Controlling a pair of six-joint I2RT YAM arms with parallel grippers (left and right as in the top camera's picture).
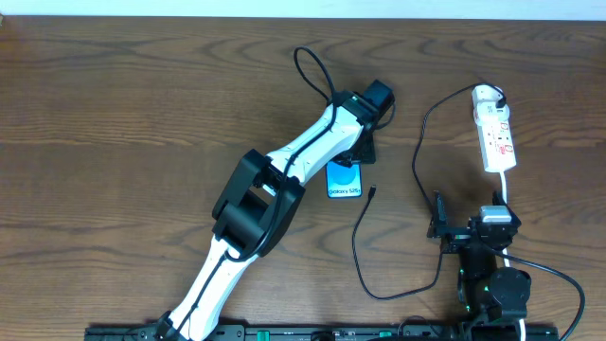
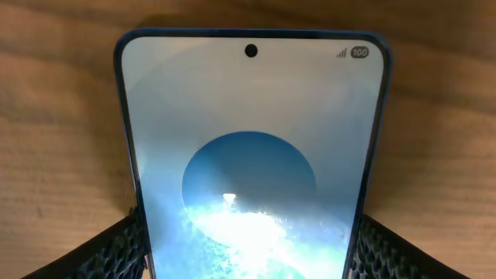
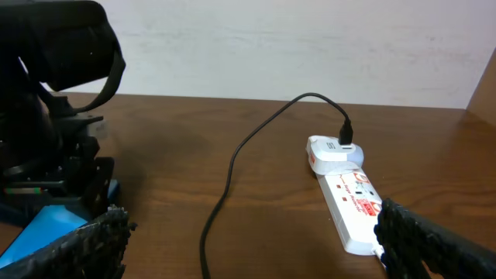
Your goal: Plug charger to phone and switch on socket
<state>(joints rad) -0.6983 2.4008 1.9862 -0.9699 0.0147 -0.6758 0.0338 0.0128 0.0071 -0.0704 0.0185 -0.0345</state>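
The left gripper (image 2: pixel 249 226) is seen clenched on the phone (image 2: pixel 252 147). In the left wrist view its two black fingers (image 2: pixel 108 249) are pressed against the two long edges of the phone, at the lower part, and the bright screen is held between them. From the overhead camera, the phone is found near the middle of the table (image 1: pixel 114 114), with the end of the left arm over its upper part; only its blue lower part is seen there. Whether the phone is lifted from the wood cannot be told.

The right gripper (image 3: pixel 252 221) is widely spread and nothing is held or touched by it. It is kept near the front edge of the table, just below the socket (image 1: pixel 495 133).

The charger (image 1: pixel 417 170) is laid loose on the wood in a long curve. One end is plugged at the rounded far end of the socket. Its small plug tip (image 1: pixel 374 190) is lying just beside the right side of the phone, apart from it.
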